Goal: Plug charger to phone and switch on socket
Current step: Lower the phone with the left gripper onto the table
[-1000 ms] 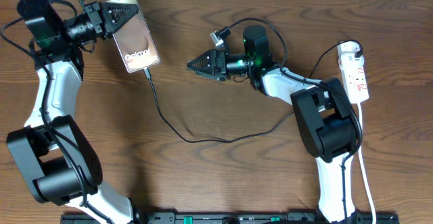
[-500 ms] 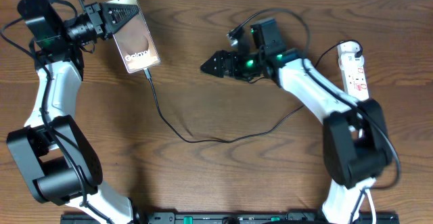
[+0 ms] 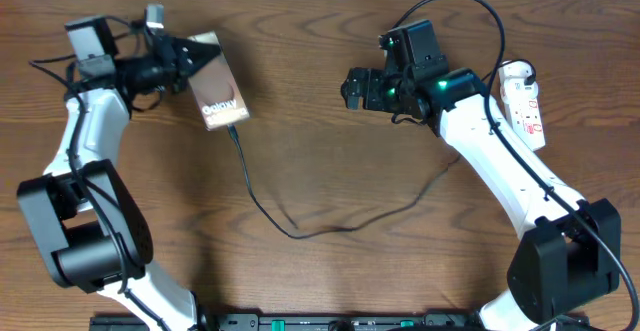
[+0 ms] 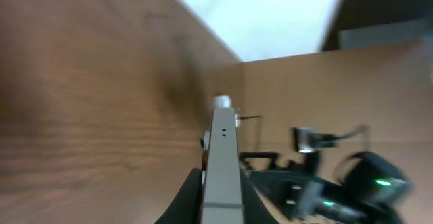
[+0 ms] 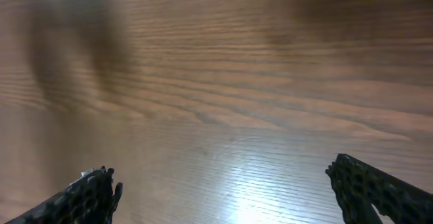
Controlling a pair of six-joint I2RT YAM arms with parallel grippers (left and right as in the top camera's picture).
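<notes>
At the table's far left: the left claw (image 3: 190, 56) is pressed together on the phone (image 3: 225, 96), pinching its upper end. The wrist view shows it edge-on between the fingers (image 4: 193, 193), a grip that likely steadies it against the cable's pull.
Charger (image 3: 262, 209): the thin black cable leaves the phone's lower edge and loops loosely across the table (image 3: 330, 161) toward the right arm. Its tip meets the phone, so plugging looks done, though the joint is too small to confirm.
Right claw (image 3: 350, 84): spread wide and pinching nothing, over bare wood between phone and socket. It seems free for the switch.
Socket (image 3: 527, 106): the white strip lies at the far right, well apart from the right claw. I cannot tell its switch position.
Next step: setting the phone down on the table; pressing that switch calls for reaching right.
</notes>
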